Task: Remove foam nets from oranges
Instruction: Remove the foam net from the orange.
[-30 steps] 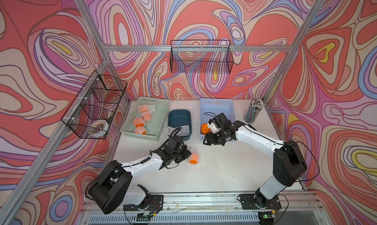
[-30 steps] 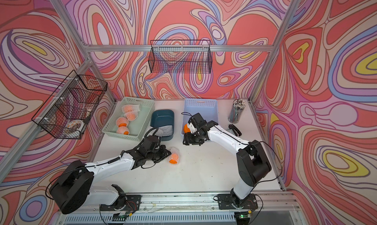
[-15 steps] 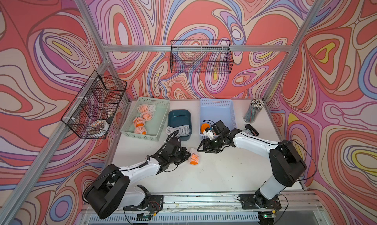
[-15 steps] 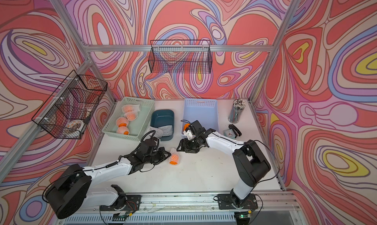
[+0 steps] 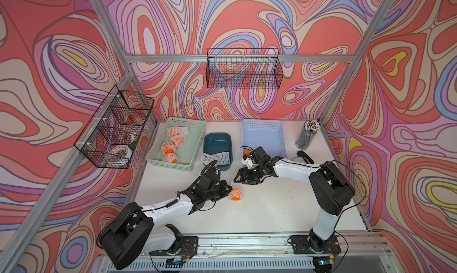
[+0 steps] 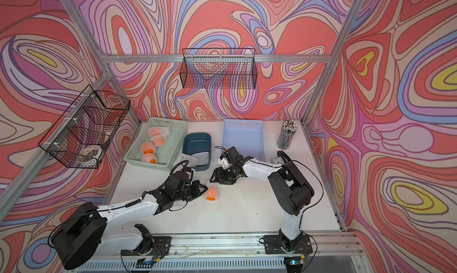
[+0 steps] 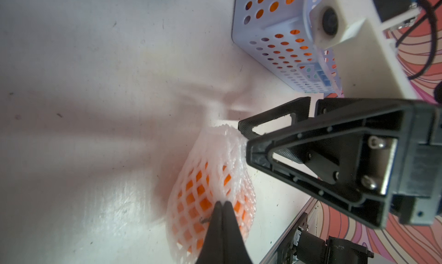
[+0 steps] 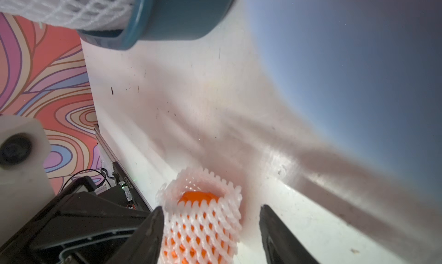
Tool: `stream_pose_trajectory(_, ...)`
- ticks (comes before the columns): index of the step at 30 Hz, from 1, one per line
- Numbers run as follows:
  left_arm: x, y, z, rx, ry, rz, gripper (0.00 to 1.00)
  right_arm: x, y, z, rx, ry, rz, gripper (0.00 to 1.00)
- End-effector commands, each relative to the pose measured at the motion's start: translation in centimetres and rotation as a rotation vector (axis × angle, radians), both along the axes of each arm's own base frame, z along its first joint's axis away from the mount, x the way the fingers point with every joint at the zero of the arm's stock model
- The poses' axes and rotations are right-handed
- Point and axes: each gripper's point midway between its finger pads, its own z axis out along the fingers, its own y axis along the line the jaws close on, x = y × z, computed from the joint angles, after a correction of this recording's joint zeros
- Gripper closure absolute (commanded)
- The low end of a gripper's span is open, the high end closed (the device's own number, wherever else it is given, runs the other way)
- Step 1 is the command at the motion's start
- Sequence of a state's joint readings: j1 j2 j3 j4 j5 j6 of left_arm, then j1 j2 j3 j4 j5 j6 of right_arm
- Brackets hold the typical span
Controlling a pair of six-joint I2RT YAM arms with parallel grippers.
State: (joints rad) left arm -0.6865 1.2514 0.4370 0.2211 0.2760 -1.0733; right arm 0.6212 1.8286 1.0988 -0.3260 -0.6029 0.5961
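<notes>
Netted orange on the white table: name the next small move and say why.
Probably close the right gripper on the open end of the white foam mesh net. Its open jaws straddle that end, where the small round orange peeks out, while the shut left gripper pinches the net's side.
</notes>
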Motion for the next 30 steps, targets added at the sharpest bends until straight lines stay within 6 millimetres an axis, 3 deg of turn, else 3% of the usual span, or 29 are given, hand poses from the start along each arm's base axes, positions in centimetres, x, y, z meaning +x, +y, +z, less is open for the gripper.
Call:
stream_pose_trajectory(1,0.0,0.0,-0.3,0.021,-0.01,-0.001,0.96,-0.6,0.9,-0.9,0.01,0.033,0.023,0.39)
stream_pose_trajectory(11,0.3,0.8,-0.5,0.071,-0.007,0.037,0.96,-1.5,1.4,-0.2,0.038,0.037,0.057,0.52)
stream_pose_trajectory(19,0.6,0.8,-0.6,0.09,-0.006,0.038,0.95,-2.8,1.7,-0.3,0.032,0.045,0.097,0.57)
stream_pose_trajectory(30,0.9,0.6,-0.2,0.096,-0.018,0.036,0.94,-2.9,1.8,0.1,0.033,0.036,0.124,0.89)
